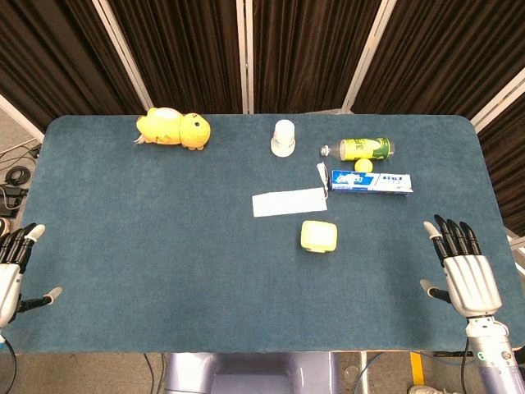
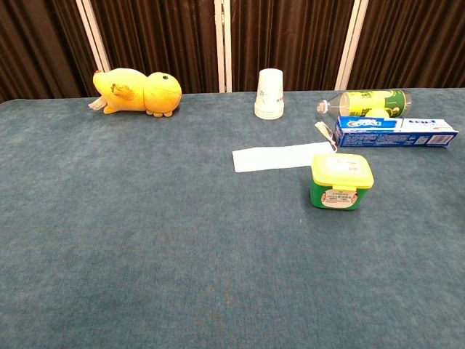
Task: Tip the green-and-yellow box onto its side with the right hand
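Your left hand (image 1: pixel 15 267) hovers at the table's (image 1: pixel 148 246) left edge, only partly in frame; its fingers look straight and close together with the thumb out to the side, and it holds nothing. Far back on the left lies the yellow toy (image 1: pixel 173 128) on its belly. Near the back middle stands a white cup (image 1: pixel 283 137), upside down. In front of it a white card (image 1: pixel 289 202) lies flat. Just right of and nearer than the card is your target, the box (image 1: pixel 318 235): it stands upright on its green base with the yellow lid on top, well apart from both hands. Behind it a toothpaste carton (image 1: pixel 371 181) lies lengthwise, with the card's white tassel by its left end. A bottle (image 1: pixel 362 148) lies on its side behind the carton, with a small yellow ball (image 1: pixel 362 165) between them. Your right hand (image 1: pixel 463 271) hovers at the table's right edge, palm down, fingers straight and slightly spread, thumb out, holding nothing
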{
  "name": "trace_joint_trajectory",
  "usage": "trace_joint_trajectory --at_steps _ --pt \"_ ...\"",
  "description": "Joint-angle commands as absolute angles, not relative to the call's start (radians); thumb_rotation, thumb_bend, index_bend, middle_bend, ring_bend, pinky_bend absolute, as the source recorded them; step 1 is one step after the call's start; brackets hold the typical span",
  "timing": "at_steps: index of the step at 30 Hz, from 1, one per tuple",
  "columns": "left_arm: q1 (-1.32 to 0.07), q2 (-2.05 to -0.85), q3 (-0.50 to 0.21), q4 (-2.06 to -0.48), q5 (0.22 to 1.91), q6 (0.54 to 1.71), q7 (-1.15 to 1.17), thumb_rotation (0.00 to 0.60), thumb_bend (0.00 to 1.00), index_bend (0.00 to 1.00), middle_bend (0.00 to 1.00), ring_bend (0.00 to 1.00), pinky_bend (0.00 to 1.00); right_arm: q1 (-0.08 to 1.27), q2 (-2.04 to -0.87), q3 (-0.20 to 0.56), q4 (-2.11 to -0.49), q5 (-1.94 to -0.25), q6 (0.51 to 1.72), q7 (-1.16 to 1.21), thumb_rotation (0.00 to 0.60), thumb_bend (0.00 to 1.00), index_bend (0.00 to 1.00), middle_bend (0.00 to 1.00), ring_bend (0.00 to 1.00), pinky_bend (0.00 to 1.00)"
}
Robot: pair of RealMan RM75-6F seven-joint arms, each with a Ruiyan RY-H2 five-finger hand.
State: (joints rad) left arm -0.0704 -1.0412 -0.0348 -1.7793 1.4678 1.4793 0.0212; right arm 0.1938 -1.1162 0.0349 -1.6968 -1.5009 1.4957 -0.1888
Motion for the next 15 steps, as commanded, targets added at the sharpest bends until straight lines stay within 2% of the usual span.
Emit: trace_joint_trajectory --at_steps 1,5,8,12,15 --pt "-0.070 -1.039 -0.035 -1.776 1.465 1.476 0.015 0.600 0.00 0.00 0.00 0.00 0.00 0.192 -1.123 0.038 -1.700 -1.497 1.486 -0.207 0.600 0.00 0.00 0.00 0.00 0.00" --pt "-0.070 -1.039 -0.036 -1.776 1.462 1.475 0.015 0.600 0.00 0.00 0.00 0.00 0.00 0.196 -1.126 0.040 -1.706 -1.497 1.471 -0.217 0.600 0.00 0.00 0.00 0.00 0.00" --pt "-0.071 -1.040 -0.036 -1.776 1.459 1.473 0.019 0.600 0.00 0.00 0.00 0.00 0.00 0.230 -1.126 0.045 -1.727 -1.506 1.415 -0.244 0.600 0.00 0.00 0.00 0.00 0.00" --pt "-0.072 -1.044 -0.037 -1.776 1.453 1.469 0.028 0.600 0.00 0.00 0.00 0.00 0.00 0.314 -1.111 0.072 -1.790 -1.497 1.294 -0.324 0.600 0.00 0.00 0.00 0.00 0.00" --pt "-0.076 -1.049 -0.040 -1.773 1.443 1.459 0.038 0.600 0.00 0.00 0.00 0.00 0.00 0.403 -1.088 0.111 -1.875 -1.423 1.147 -0.355 0.600 0.00 0.00 0.00 0.00 0.00"
